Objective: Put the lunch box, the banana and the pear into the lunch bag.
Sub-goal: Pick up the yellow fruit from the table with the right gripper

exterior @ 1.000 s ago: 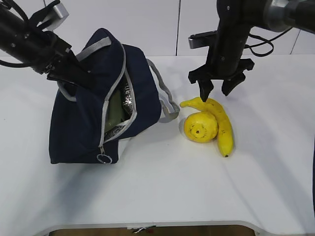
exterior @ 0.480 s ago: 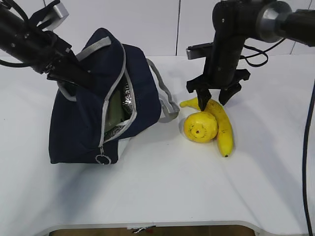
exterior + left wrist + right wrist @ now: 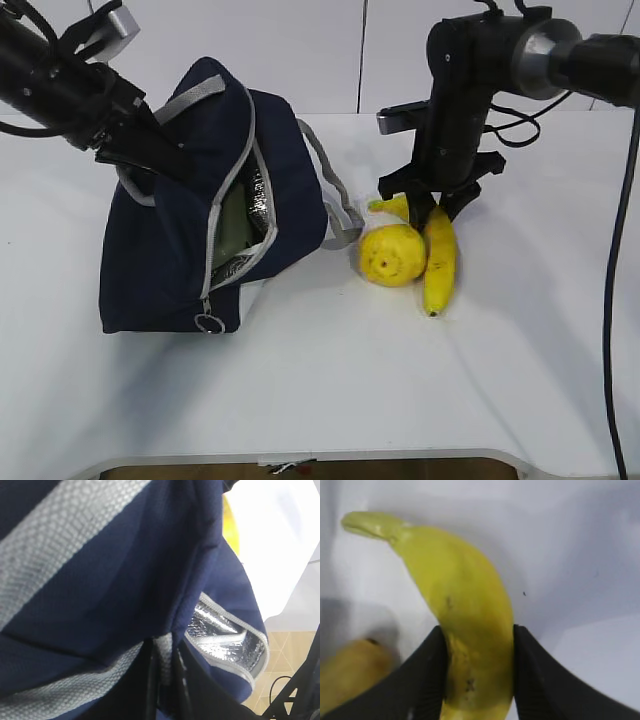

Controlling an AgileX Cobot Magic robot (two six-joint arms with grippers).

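Now the right gripper (image 3: 476, 675) clasps the banana (image 3: 465, 630), firm and smooth but bruisable, at mid-body, the pear (image 3: 392, 255) at its nine o'clock.

lunch bag (image 3: 190, 210) left, pear (image 3: 392, 255) beside banana (image 3: 438, 255) right

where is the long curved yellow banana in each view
Exterior view: long curved yellow banana right of centre, on the white table under the right gripper.
Left wrist view: cannot tell; only a yellow sliver past the bag.
Right wrist view: centre, between the black fingers.
Shared landmark: round yellow pear, lower left.
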